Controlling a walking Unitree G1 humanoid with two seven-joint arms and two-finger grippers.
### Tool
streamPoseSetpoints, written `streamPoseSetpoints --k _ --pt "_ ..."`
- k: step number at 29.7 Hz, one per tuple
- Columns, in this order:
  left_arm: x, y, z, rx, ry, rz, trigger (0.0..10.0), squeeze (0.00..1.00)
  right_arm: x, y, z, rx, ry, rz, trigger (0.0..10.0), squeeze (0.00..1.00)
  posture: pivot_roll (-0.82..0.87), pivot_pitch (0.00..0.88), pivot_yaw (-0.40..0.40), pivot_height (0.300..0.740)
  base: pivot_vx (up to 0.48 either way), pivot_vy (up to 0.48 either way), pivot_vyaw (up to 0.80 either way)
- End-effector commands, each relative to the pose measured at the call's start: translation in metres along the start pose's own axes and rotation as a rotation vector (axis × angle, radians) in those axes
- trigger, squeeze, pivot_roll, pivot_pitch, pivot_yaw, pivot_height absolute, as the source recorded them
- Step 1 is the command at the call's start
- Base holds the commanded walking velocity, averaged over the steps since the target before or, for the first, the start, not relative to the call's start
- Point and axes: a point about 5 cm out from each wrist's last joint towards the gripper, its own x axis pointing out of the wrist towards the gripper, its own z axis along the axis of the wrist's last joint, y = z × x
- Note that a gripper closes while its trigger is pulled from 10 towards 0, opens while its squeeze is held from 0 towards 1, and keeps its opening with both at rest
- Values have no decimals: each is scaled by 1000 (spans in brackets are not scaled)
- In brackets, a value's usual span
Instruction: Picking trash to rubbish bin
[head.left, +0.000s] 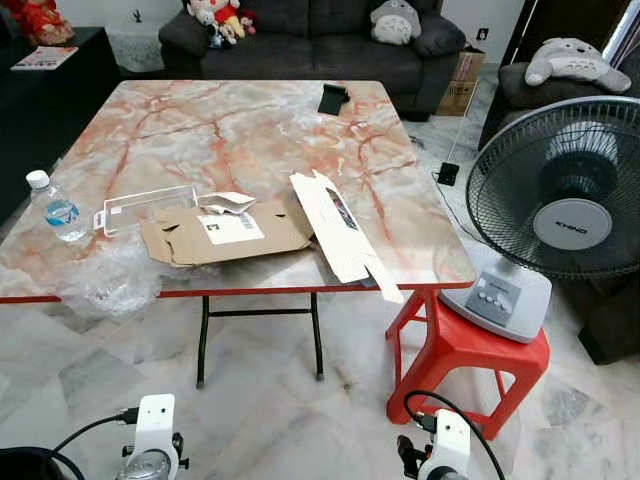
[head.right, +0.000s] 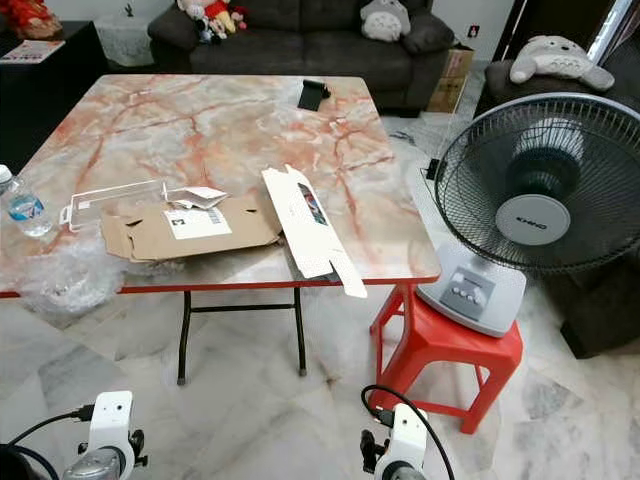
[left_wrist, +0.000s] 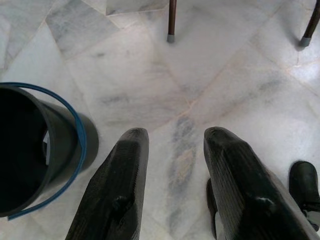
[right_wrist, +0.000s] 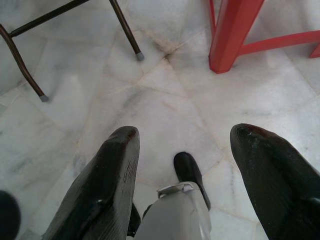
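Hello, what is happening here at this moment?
The robot stands before a marble-top table with trash on it: a flattened cardboard box, a long white carton, a clear plastic tray, crumpled plastic wrap and a water bottle. Nothing is picked up yet. The left gripper and right gripper hang open and empty above the floor, and a black bin stands beside the left one.

Ahead of you: marble-patterned folding table (head.left: 250, 130), red-edged, on dark metal legs. A small black object (head.left: 333, 98) lies near its far edge. Right of the table, a grey electric fan (head.left: 560, 205) stands on a red plastic stool (head.left: 465, 360). Behind: dark sofa (head.left: 320, 45) with plush toys (head.left: 396, 20). Floor (left_wrist: 200, 75) is white marble tile.
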Motion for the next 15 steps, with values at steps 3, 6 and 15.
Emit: streamPoseSetpoints --k 3,6,15 --pt "-1 1 -6 -8 19 11 10000 0 0 -1 1 -2 5 -2 10000 0 26 20 -30 740 0 0 -694" --pt "-1 2 -7 -7 17 17 10000 0 0 -1 1 -4 5 -3 10000 0 26 23 -31 740 0 0 -696" --pt "-1 2 -6 9 11 25 10000 0 0 -3 5 4 -23 -12 10000 0 26 21 -34 740 0 -298 -154"
